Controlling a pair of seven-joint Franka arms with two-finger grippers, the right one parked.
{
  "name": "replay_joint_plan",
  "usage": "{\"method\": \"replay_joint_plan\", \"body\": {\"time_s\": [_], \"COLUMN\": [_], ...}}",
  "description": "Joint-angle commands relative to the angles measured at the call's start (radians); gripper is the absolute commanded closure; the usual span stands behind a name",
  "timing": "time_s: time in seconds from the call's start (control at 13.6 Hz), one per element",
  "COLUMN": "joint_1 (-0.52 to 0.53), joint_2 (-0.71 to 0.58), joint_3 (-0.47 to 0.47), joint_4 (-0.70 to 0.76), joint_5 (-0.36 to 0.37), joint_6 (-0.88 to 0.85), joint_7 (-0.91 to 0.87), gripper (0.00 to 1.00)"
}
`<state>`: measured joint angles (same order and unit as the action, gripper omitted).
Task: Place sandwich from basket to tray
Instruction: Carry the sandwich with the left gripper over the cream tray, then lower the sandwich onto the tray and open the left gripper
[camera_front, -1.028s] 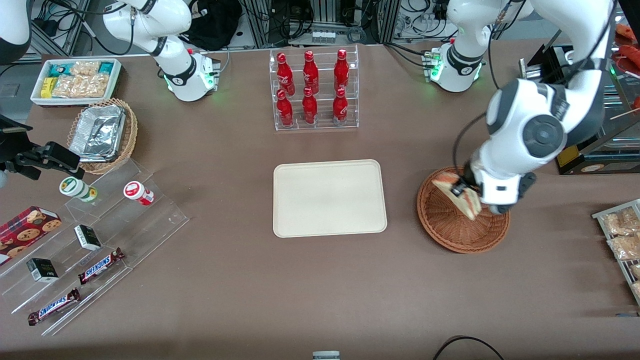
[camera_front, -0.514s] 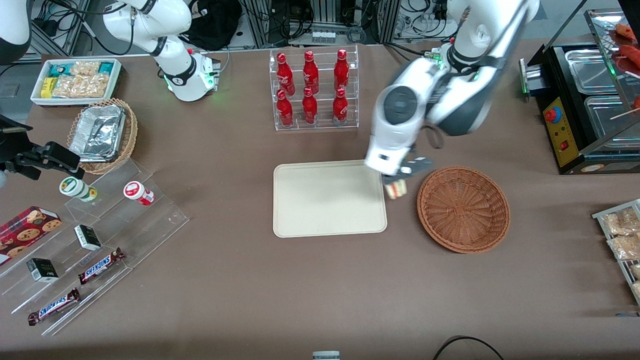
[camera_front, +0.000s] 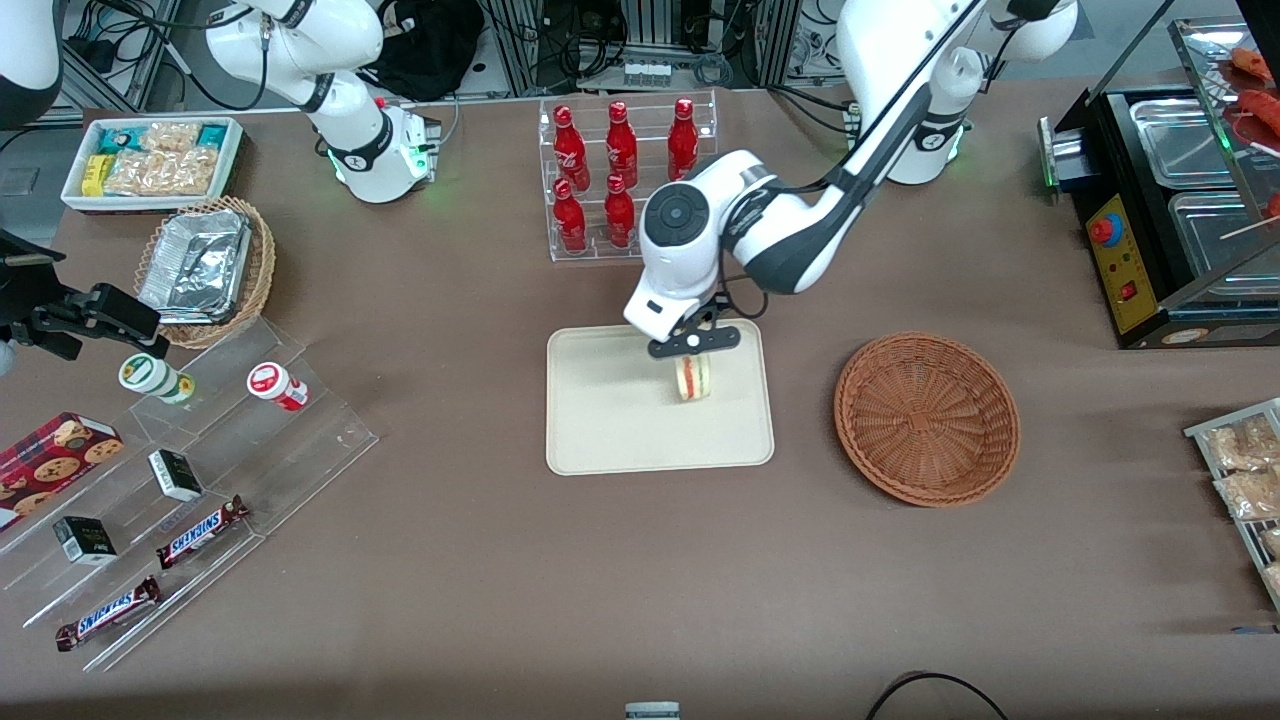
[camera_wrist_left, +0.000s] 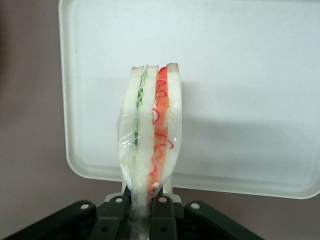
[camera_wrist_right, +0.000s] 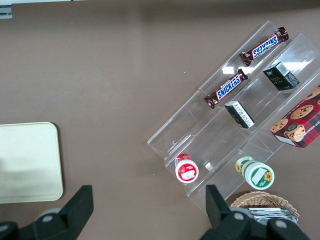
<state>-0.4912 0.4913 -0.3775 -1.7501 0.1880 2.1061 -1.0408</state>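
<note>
— So where is the sandwich now?

— Clamped upright in the end effector, above the cream tray, toward the tray's edge nearest the working arm. In the wrist view the two fingers press the wedge from both sides, its green and orange-red filling layers facing the camera.

— And the basket?

— The reddish-brown wicker basket sits on the brown surface just beside the tray, toward the working arm's end, with nothing in it.

— Anything else close by?

— A clear rack of red bottles stands farther from the front camera than the tray.
</note>
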Motion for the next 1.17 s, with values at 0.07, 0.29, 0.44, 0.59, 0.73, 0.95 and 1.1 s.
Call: {"method": "replay_joint_plan", "body": {"time_s": [0.07, 0.29, 0.44, 0.59, 0.73, 0.95, 1.1], "joint_1": [-0.035, -0.05, -0.05, -0.05, -0.049, -0.044, -0.041], "joint_2": [0.062, 0.09, 0.102, 0.119, 0.121, 0.118, 0.101], "joint_3": [0.012, 0.012, 0.015, 0.017, 0.019, 0.019, 0.019], "joint_4": [0.023, 0.023, 0.023, 0.029, 0.029, 0.032, 0.031], "joint_5": [0.036, 0.034, 0.034, 0.034, 0.034, 0.033, 0.036], "joint_6": [0.09, 0.114, 0.15, 0.17, 0.173, 0.173, 0.172], "joint_7": [-0.008, -0.03, -0.033, -0.035, -0.039, -0.057, -0.074], "gripper": [0.89, 0.88, 0.88, 0.87, 0.84, 0.45, 0.0]}}
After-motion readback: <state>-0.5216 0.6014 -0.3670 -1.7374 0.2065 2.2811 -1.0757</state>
